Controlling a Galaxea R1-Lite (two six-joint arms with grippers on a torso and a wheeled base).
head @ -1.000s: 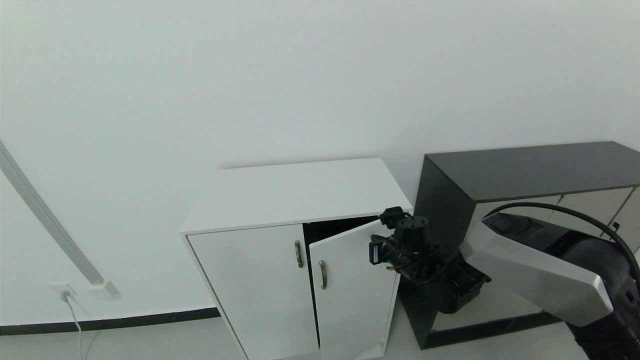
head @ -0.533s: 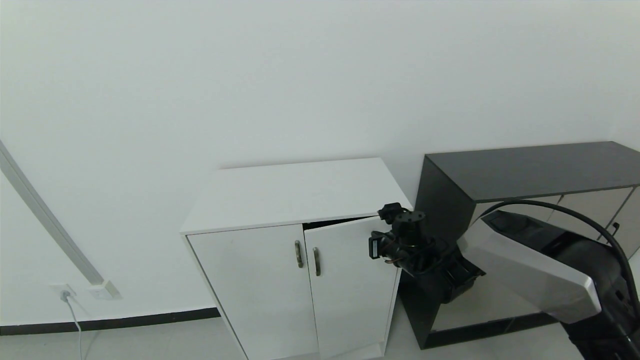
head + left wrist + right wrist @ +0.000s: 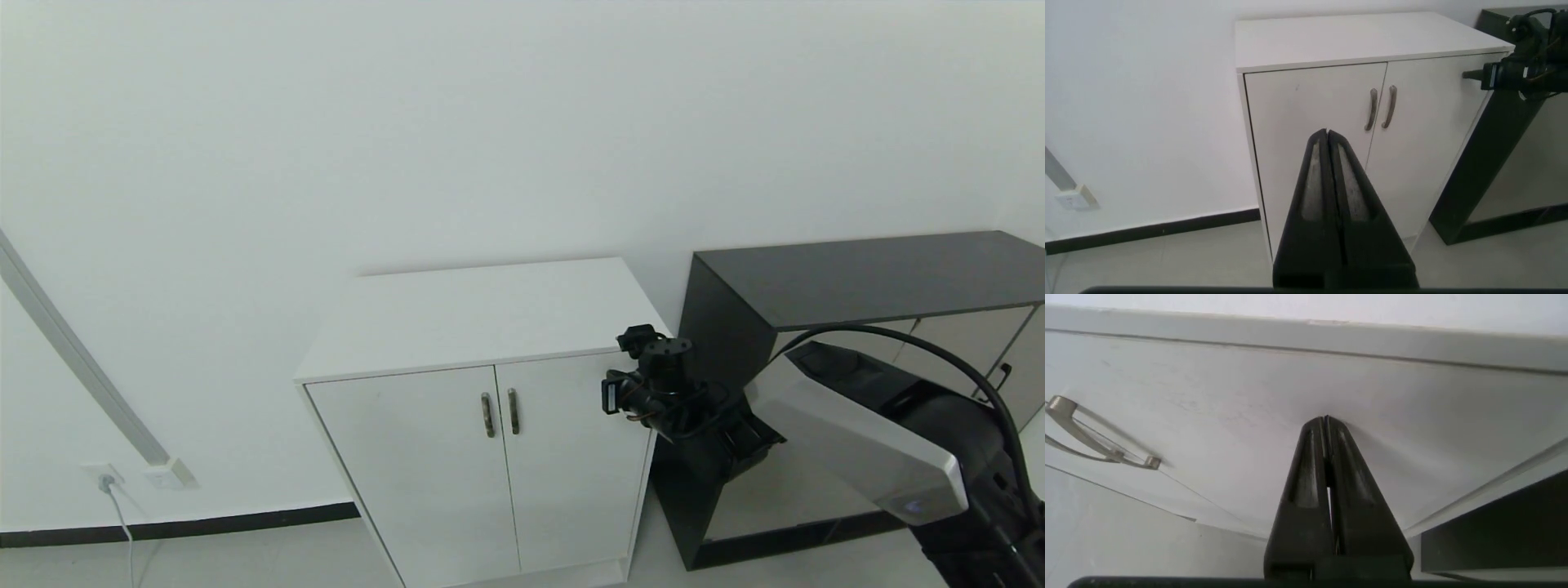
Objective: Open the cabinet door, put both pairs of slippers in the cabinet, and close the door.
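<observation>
White cabinet against the far wall, both doors flush with its front. Left door and right door meet at the centre, their two handles side by side. Right gripper, fingers pressed together and empty, rests its tips against the right door near that door's upper right edge. Left gripper, likewise closed and empty, hangs well apart from the cabinet front. A black cabinet stands just to the right.

Matt white cabinet, brushed metal handles.
</observation>
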